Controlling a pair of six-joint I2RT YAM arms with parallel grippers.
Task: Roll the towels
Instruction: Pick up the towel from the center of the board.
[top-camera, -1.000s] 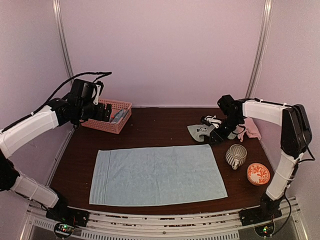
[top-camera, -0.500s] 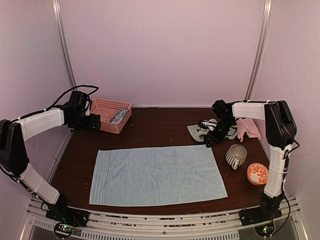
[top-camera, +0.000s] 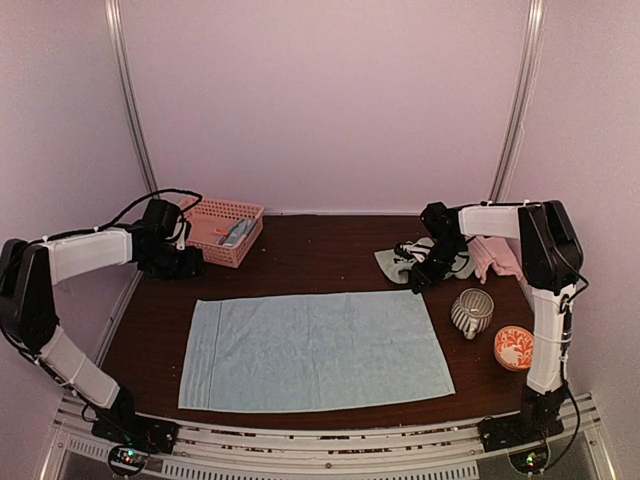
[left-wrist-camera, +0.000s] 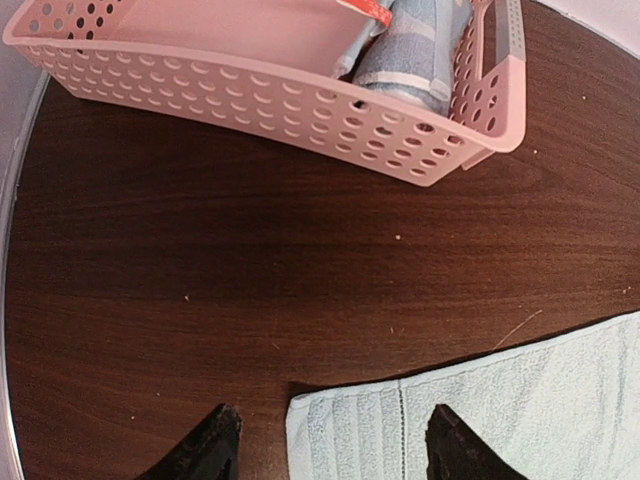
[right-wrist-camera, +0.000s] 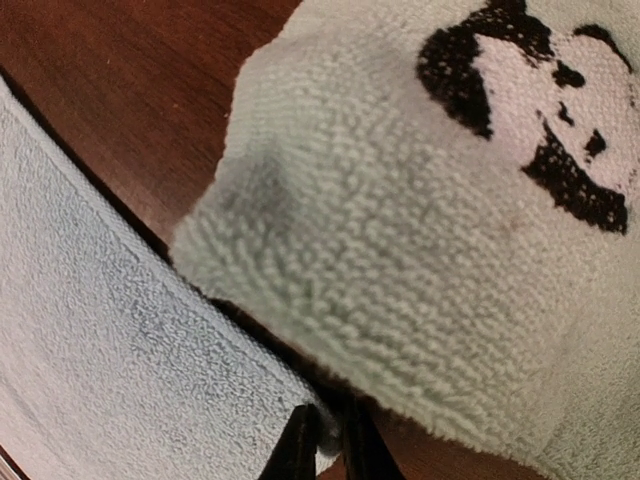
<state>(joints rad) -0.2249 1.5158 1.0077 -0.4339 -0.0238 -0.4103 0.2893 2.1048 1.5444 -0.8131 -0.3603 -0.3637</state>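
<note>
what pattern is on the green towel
The green towel is plain sage with a black-and-white panda-like mark; clearest in the right wrist view.

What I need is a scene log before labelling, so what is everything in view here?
flat towel: one, light blue, spread mid-table
rolled towel: one, blue, in the basket's right end
green towel: one, sage with a black-and-white mark, back right
pink towel: one, pink, crumpled, far right
basket: one, pink, back left
mug: one, grey striped, right of the flat towel
bowl: one, orange with white pattern, near right
table: one, dark brown wood, under everything
left pincer: one, black, open at the flat towel's far left corner
right pincer: one, black, at the flat towel's far right corner; grip unclear
</note>
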